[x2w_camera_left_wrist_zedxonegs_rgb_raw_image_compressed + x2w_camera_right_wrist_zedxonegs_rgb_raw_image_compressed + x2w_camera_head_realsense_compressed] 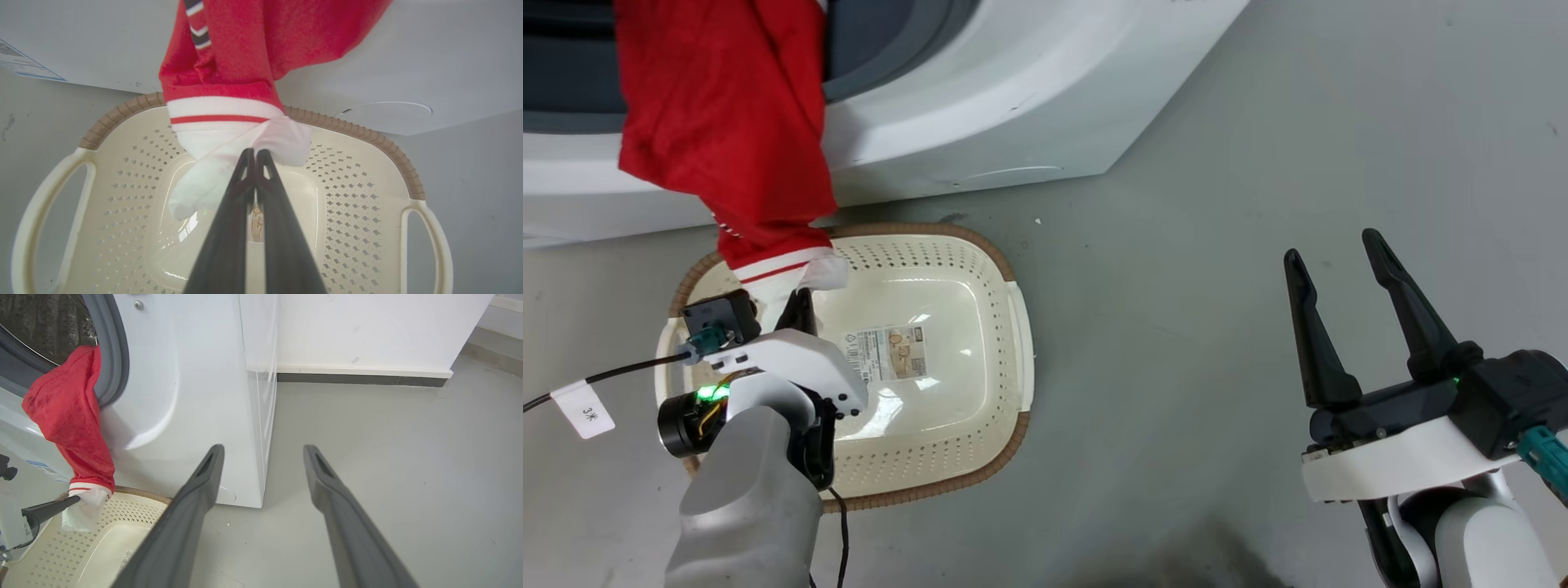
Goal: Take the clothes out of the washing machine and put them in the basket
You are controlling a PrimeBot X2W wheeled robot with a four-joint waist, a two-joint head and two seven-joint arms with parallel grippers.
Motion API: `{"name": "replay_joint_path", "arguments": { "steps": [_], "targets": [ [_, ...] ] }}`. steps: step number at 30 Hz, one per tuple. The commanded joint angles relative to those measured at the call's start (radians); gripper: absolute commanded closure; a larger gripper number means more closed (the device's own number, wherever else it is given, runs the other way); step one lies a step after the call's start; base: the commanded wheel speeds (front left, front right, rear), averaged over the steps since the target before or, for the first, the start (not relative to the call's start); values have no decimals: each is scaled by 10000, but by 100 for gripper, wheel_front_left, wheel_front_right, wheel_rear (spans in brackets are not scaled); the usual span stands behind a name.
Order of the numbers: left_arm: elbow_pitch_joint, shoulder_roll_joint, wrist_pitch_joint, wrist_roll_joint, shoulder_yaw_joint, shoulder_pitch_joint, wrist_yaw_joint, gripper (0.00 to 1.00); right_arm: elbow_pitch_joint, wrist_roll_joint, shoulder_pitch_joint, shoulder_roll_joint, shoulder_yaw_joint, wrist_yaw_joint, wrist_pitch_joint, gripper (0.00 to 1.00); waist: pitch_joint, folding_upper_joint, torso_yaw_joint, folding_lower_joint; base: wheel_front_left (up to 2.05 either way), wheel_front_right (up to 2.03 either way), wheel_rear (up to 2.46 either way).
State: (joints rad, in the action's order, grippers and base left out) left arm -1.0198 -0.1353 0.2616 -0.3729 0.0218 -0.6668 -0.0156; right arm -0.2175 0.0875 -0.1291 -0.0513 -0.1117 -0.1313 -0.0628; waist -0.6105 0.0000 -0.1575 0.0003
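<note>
The head camera is looking down on the basket [931, 245]; both wrist cameras are catching it too, left close up (right from farther off).

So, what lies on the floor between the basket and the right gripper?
Nothing: in the head view, bare grey floor separates the basket from the right gripper.

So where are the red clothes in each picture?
Head view: the clothes hang at the upper left, from the washing machine down to the basket.
Left wrist view: top middle, with the white end pinched in the shut left claw.
Right wrist view: left side, draping out of the washing machine.
Shared landmark: the basket, right under the clothes' white end in every view.
</note>
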Motion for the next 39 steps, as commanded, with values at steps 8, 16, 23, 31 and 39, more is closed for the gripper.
{"name": "replay_joint_path", "arguments": {
  "steps": [8, 16, 23, 31, 39],
  "targets": [
    [-115, 23, 46, 195, -340, -45, -115, 0, 307, -5, -147, 21, -9, 10, -187, 0, 170, 0, -59, -3, 0, 0, 0],
    [1213, 356, 37, 654, -761, 1410, -255, 0, 453, -272, 289, 19, 0, 9, -98, 0, 1614, 0, 332, -3, 0, 0, 0],
    [2670, 696, 37, 1226, -788, 2305, -354, 0, 293, -265, 695, 19, 148, 10, 164, 0, 2598, 0, 786, -3, 0, 0, 0],
    [742, 533, -309, 1485, -96, 739, -784, 0, 99, -286, 924, 21, -25, 9, 372, 0, 2914, 0, 970, -3, 0, 0, 0],
    [-872, -92, -1256, 1521, 43, -1036, -797, 0, 148, -109, 656, 19, -252, 9, 257, 0, 2338, 0, 454, -3, 0, 0, 0]
  ]
}}
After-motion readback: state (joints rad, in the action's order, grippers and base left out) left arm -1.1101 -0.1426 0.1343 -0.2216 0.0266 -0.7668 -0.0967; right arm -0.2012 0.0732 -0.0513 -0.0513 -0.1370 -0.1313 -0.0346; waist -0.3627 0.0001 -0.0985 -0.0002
